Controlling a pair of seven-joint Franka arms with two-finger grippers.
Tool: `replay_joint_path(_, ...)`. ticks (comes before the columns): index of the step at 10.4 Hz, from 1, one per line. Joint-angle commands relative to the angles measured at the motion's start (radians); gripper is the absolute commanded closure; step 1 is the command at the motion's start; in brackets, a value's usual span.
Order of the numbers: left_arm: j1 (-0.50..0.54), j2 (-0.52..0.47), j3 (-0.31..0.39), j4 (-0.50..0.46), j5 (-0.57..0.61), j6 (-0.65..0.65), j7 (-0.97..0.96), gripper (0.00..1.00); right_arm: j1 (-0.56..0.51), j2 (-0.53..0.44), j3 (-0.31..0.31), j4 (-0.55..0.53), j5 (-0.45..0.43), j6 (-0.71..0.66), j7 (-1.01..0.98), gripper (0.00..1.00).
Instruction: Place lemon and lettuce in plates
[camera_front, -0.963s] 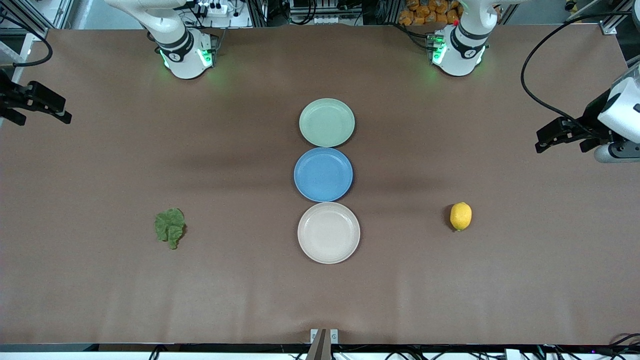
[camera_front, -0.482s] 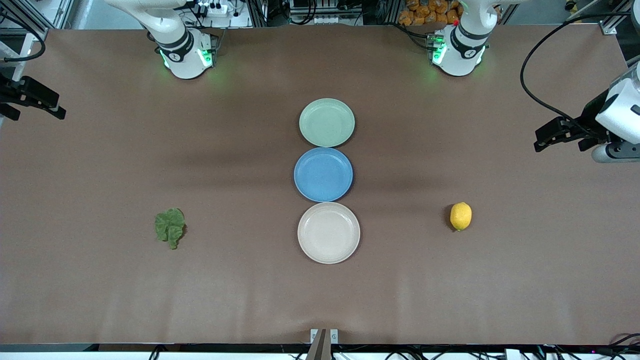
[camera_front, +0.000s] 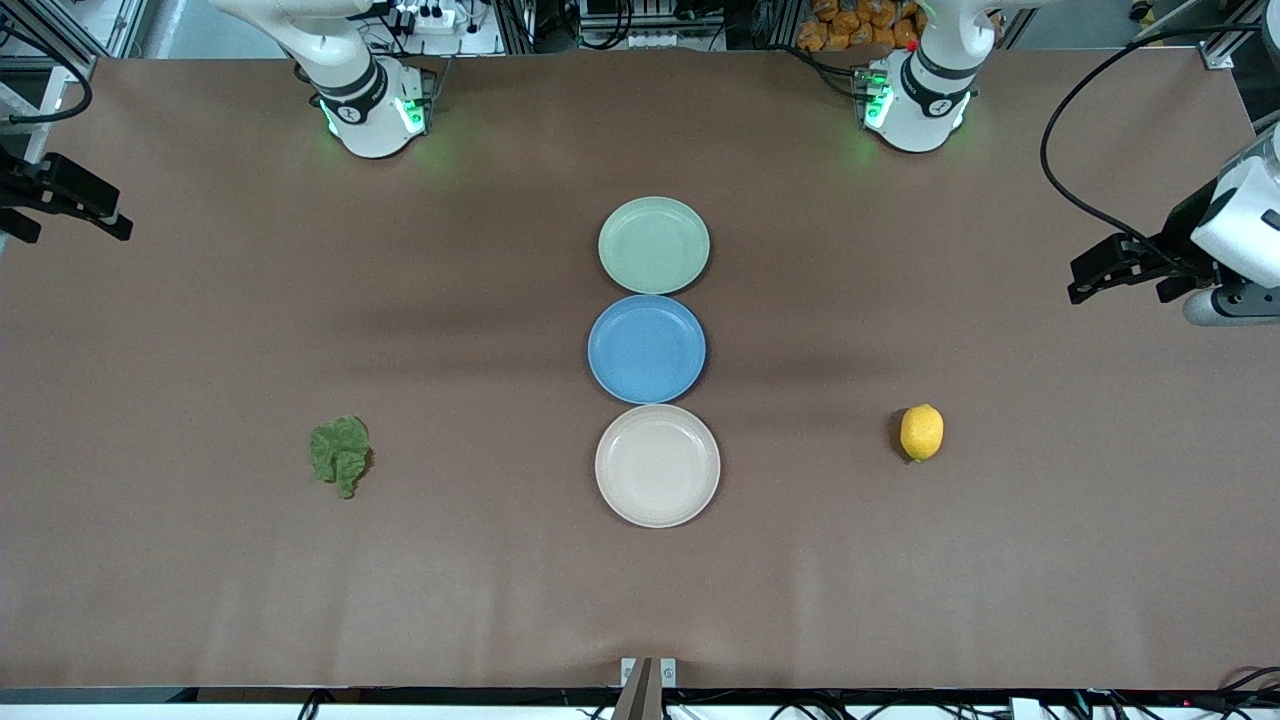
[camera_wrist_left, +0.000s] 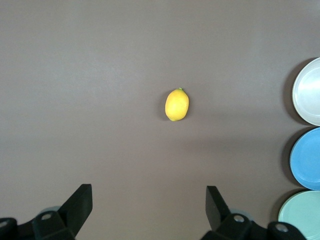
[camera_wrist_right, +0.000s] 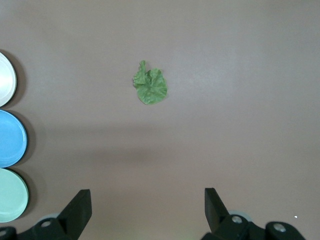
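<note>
The lemon (camera_front: 921, 432) lies on the brown table toward the left arm's end; it also shows in the left wrist view (camera_wrist_left: 177, 104). The lettuce (camera_front: 341, 455) lies toward the right arm's end; it also shows in the right wrist view (camera_wrist_right: 150, 85). The mint green plate (camera_front: 654, 245) and the beige plate (camera_front: 657, 465) are both empty, in a row at mid-table. My left gripper (camera_front: 1120, 288) (camera_wrist_left: 149, 200) is open and empty, high over the table's end. My right gripper (camera_front: 75, 215) (camera_wrist_right: 148, 202) is open and empty, high over the other end.
An empty blue plate (camera_front: 647, 348) sits between the mint and beige plates, touching both. The three plates show at the edge of both wrist views: beige, blue and mint green. The two arm bases (camera_front: 372, 110) (camera_front: 915, 100) stand at the table's back edge.
My right gripper has drawn back a little toward its end of the table. My left gripper has not moved. The lemon, lettuce and plates have not moved.
</note>
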Motion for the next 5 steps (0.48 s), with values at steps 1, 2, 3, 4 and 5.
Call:
replay_joint_path(1,0.006,-0.002,-0.006,0.001,0.026,-0.012,-0.004,0.00,-0.013,-0.008,0.007,0.006,0.011,-0.005,-0.013,0.00)
replay_joint_path(2,0.006,0.006,-0.006,0.000,0.028,-0.010,-0.004,0.00,-0.016,-0.008,0.004,0.006,0.013,-0.005,-0.013,0.00)
replay_joint_path(3,0.007,0.025,-0.006,0.000,0.033,-0.006,-0.004,0.00,-0.016,-0.009,0.004,0.007,0.013,-0.008,-0.013,0.00)
replay_joint_path(4,0.007,0.047,-0.006,-0.002,0.034,0.002,-0.004,0.00,-0.014,-0.009,0.004,0.007,0.013,-0.005,-0.013,0.00)
replay_joint_path(5,0.007,0.067,-0.006,-0.002,0.033,0.017,-0.004,0.00,-0.016,-0.009,0.004,0.007,0.013,-0.004,-0.013,0.00)
